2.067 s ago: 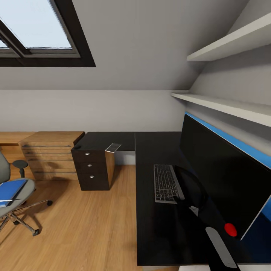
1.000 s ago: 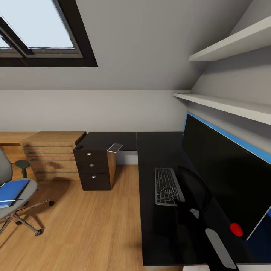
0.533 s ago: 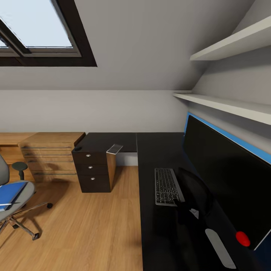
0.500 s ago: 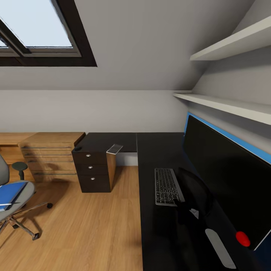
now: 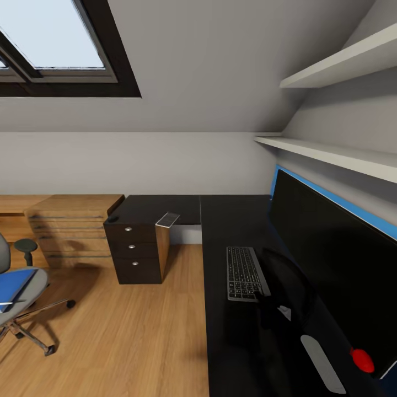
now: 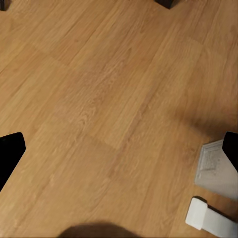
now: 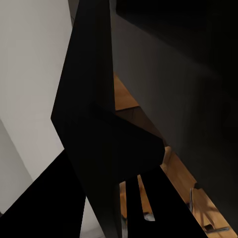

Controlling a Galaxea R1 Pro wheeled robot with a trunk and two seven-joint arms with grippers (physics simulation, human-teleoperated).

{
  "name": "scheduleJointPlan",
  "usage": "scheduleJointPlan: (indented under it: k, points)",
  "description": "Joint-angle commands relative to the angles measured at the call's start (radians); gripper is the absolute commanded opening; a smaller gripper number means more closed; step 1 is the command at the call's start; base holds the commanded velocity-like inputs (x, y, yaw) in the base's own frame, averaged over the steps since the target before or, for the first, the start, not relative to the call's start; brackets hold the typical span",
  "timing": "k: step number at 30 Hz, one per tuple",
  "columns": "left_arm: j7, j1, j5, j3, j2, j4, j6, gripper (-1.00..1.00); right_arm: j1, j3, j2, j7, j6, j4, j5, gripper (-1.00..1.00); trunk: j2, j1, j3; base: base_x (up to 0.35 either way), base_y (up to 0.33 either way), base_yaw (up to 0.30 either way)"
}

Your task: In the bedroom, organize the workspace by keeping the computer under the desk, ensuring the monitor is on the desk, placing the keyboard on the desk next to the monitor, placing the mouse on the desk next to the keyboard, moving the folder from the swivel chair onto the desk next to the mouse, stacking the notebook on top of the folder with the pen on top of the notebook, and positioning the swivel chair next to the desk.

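Note:
The black desk runs along the right wall, with the monitor standing on it and the keyboard held in my right gripper in front of the monitor. On the desk's far arm lie the grey notebook and a small dark oval, apparently the mouse. The swivel chair is at the left edge, apart from the desk, with the blue folder on its seat. My left gripper hangs open over bare wooden floor. My right arm lies low by the monitor, its fingers lost in the dark.
A dark drawer unit stands under the desk's far arm, next to a light wooden chest. Two white shelves jut out above the monitor. In the left wrist view a pale grey panel and a white block sit on the floor.
The view has shifted a little, carrying the chair toward the left edge. The red object by the monitor's lower edge has slid toward the lower right along with the monitor.

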Motion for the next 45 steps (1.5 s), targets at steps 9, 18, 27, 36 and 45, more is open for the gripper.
scheduleJointPlan:
  k: [9, 18, 27, 36, 45]
  points:
    - [0.003, -0.001, 0.011, -0.004, 0.001, -0.001, -0.008, 1.00, -0.001, -0.003, 0.001, -0.006, 0.005, -0.001, -0.009, -1.00, -0.001, 0.000, -0.001, 0.015, 0.000, 0.000]
    - [0.003, -0.001, 0.010, -0.004, 0.001, -0.001, -0.008, 1.00, -0.001, -0.003, 0.001, -0.011, 0.005, -0.001, -0.009, -1.00, -0.001, 0.000, -0.001, 0.000, 0.000, 0.000]
    - [0.003, -0.001, 0.010, -0.004, 0.001, -0.001, -0.008, 1.00, -0.001, -0.004, 0.001, -0.011, 0.006, -0.002, -0.010, -1.00, -0.001, 0.000, -0.001, 0.000, 0.000, 0.000]
    - [0.003, -0.001, 0.011, -0.005, 0.000, -0.001, -0.008, 1.00, -0.001, -0.004, -0.002, -0.011, 0.007, -0.002, -0.011, -1.00, -0.001, 0.000, -0.001, 0.000, 0.000, 0.000]
    - [0.004, -0.001, 0.011, -0.005, 0.000, 0.000, -0.008, 1.00, -0.001, -0.004, -0.003, -0.037, 0.007, -0.003, -0.011, -1.00, -0.001, 0.000, -0.001, 0.000, 0.000, 0.000]
